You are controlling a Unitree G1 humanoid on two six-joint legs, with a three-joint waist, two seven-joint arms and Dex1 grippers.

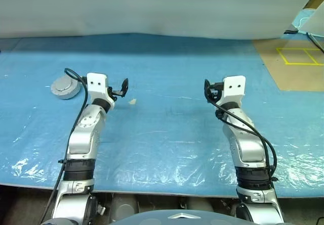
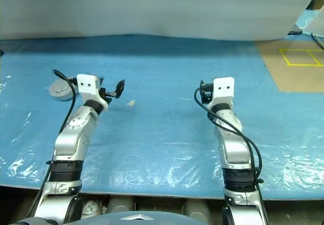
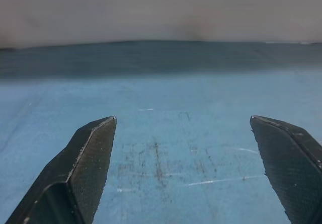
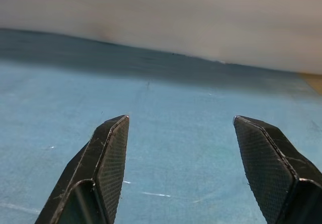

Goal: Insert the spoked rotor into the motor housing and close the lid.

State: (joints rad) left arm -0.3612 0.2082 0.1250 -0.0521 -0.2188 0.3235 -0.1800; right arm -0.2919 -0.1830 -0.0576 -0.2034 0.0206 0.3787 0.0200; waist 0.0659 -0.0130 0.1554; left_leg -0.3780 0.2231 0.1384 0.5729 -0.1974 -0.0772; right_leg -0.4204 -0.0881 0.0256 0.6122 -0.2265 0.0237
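Both arms are raised over the worktop (image 1: 167, 134), which is covered in blue plastic sheet, and both point forward toward the pale wall at the back.

Left gripper (image 3: 183, 128): jaws wide apart with nothing between them. The wrist view shows bare blue sheet with some dark scuff marks between the two black fingers (image 3: 83, 168). In the head view the gripper (image 1: 120, 88) sits over the left half of the worktop.

Right gripper (image 4: 181, 126): jaws apart, a bit narrower than the left, also holding nothing. Only blue sheet and the wall edge show past the fingers (image 4: 103, 168). In the head view it (image 1: 210, 91) is over the right half, well apart from the left gripper.

Housing (image 1: 65, 88): a grey round disc lying flat on the worktop at far left, just beside the left wrist on its outer side, behind the cable loop. Its top looks like a smooth grey cover with a slightly raised centre, so the lid appears to be on it. No copper windings are visible. I can't tell from here whether the rotor is inside.

A small pale scrap (image 1: 132, 101) lies on the sheet just right of the left gripper, touching nothing.

At far right there is a brown patch (image 1: 293, 65) with yellow tape lines on the worktop.
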